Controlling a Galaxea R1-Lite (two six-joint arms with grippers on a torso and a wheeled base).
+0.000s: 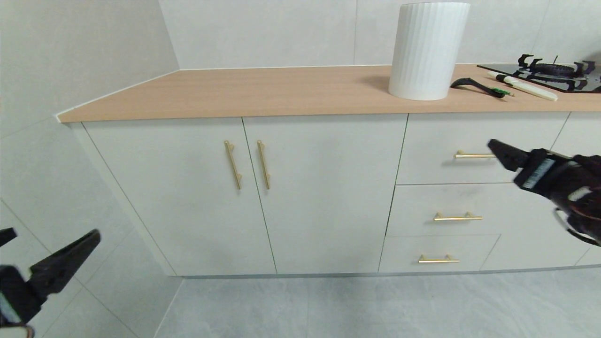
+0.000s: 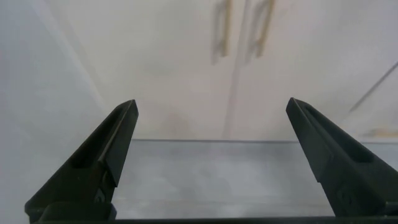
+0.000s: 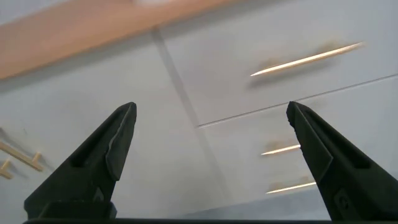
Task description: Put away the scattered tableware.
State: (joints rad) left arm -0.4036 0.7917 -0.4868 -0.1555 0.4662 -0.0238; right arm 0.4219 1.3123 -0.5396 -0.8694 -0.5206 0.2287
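Right gripper (image 3: 211,115): jaws spread wide, nothing between them. Left gripper (image 2: 211,109): same, wide and empty.

The scattered tableware lies above and beyond the right gripper, up on the countertop (image 1: 258,91). It is a black-handled utensil (image 1: 476,87), a small green-tipped piece (image 1: 503,92) and a white-handled utensil (image 1: 526,88); we can't tell the exact kind of each. All three lie flat and near one another, with their long axes slanted to the counter's front edge.

The right gripper is clearly nearer. The left gripper hangs low, well apart from the pieces, so we judge this a right-arm job.

Near and straight ahead of the right gripper is the top drawer handle (image 1: 472,154), long axis level.

Room: open above the pieces. The white ribbed container (image 1: 428,49) flanks them on one side and the gas hob (image 1: 554,70) on the other. The counter's front edge sits between gripper and tableware, so we'd go up and over.
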